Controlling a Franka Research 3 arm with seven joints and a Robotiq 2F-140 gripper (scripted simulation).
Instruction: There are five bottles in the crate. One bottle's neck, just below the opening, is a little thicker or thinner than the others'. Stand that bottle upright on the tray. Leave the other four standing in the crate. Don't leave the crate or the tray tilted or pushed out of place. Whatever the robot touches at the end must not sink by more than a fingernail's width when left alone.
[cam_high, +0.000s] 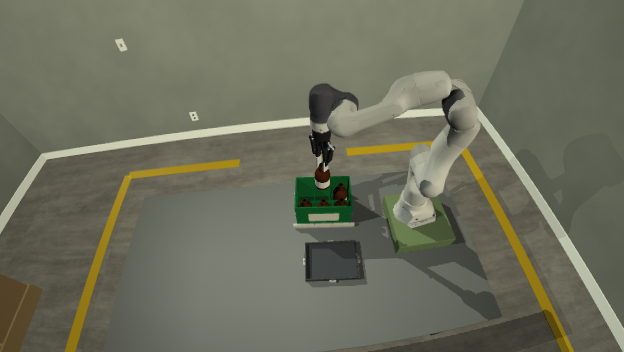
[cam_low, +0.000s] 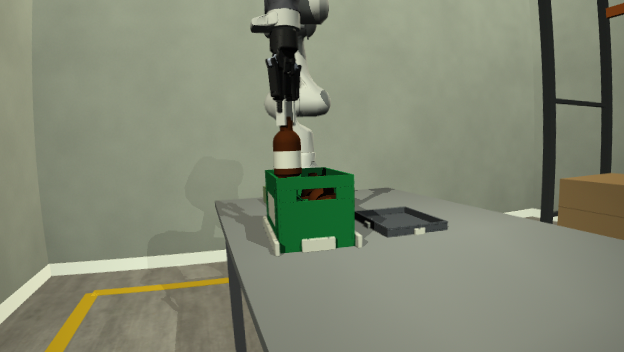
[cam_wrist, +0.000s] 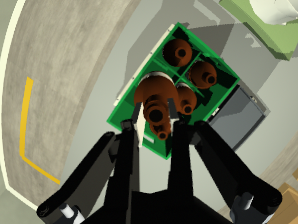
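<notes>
A green crate (cam_high: 324, 207) stands on the grey table, also in the side view (cam_low: 310, 210) and the wrist view (cam_wrist: 180, 86). My gripper (cam_high: 322, 156) is shut on the neck of a brown bottle with a white label (cam_high: 322, 178). The bottle hangs upright, its bottom just inside the crate's top rim at the middle of the back row. In the wrist view the held bottle (cam_wrist: 156, 106) sits between my fingers. Several other brown bottles (cam_high: 340, 192) stand low in the crate. The dark grey tray (cam_high: 333, 261) lies flat in front of the crate, empty.
The robot's base stands on a green block (cam_high: 419, 225) right of the crate. White guide strips (cam_low: 318, 244) lie around the crate's foot. A brown cardboard box (cam_low: 592, 202) and a black rack (cam_low: 575, 102) stand at the right of the side view.
</notes>
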